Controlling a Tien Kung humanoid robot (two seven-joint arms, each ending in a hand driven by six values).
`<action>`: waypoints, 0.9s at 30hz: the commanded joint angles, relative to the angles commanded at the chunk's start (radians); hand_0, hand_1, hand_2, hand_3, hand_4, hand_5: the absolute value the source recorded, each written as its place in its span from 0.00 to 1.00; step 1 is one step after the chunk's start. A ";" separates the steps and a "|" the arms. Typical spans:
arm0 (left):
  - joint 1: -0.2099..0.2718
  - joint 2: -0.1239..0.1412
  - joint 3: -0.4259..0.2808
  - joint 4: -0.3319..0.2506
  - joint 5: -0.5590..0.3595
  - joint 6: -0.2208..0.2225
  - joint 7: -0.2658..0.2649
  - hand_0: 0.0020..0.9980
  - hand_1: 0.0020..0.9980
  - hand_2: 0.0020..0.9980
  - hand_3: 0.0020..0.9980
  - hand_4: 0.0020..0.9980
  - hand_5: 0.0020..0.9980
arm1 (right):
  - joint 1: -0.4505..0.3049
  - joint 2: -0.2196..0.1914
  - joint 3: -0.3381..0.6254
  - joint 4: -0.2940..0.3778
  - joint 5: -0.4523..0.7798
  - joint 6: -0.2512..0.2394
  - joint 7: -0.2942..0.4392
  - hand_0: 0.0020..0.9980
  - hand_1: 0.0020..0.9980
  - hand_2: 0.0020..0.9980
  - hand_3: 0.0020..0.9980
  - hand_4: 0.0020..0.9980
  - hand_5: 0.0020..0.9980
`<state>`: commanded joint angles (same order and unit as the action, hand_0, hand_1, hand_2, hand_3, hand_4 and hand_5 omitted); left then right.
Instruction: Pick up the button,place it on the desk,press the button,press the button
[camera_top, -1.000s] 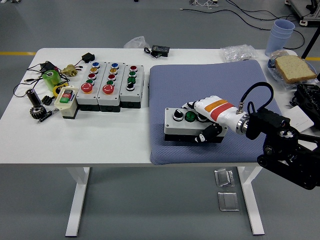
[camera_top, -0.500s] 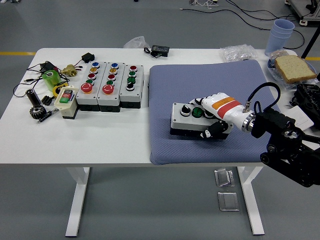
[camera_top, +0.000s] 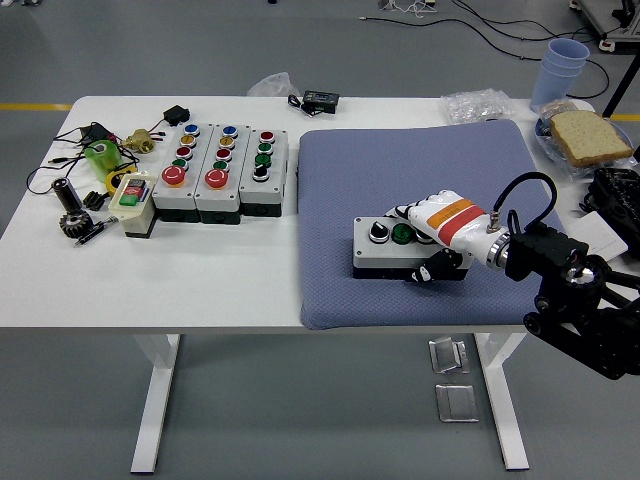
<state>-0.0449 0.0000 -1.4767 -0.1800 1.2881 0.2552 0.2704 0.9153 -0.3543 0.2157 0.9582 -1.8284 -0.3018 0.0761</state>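
Observation:
A grey button box (camera_top: 385, 249) with a black knob and a green button on top lies on the blue-grey pad (camera_top: 400, 170) near its front edge. My right hand (camera_top: 432, 240), white with an orange band, comes in from the right and is shut on the box's right end, fingers over the top and thumb against its front side. Three more button boxes (camera_top: 222, 170) stand side by side on the table's left half. My left arm is out of view.
A small yellow switch box (camera_top: 134, 200), green tape, a gear and cables lie at the far left. A black adapter (camera_top: 320, 99) sits at the back. Plastic bag, blue cups (camera_top: 562, 66) and bread on a plate (camera_top: 585, 135) are at the back right.
My right hand has moved the button box to the right along the pad's front part; the box now lies flatter and squarer to the pad edge.

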 joint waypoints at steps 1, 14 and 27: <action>0.000 0.000 0.000 0.000 -0.001 0.000 0.000 0.54 0.42 0.42 0.41 0.26 0.45 | 0.000 0.000 0.000 -0.001 -0.001 0.004 -0.002 0.70 0.58 0.65 0.71 0.93 0.14; -0.001 0.000 0.008 0.000 -0.004 0.000 0.001 0.54 0.42 0.42 0.41 0.26 0.45 | -0.010 -0.014 -0.007 0.007 0.084 0.059 0.016 0.90 0.84 0.97 0.91 0.95 0.11; 0.000 0.000 0.011 0.000 -0.003 0.000 0.002 0.54 0.42 0.42 0.41 0.26 0.45 | -0.019 -0.041 0.031 0.052 0.123 0.044 0.036 0.94 0.87 1.00 1.00 0.96 0.06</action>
<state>-0.0451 0.0000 -1.4652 -0.1800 1.2853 0.2549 0.2721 0.8967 -0.3952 0.2470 1.0102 -1.7057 -0.2577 0.1122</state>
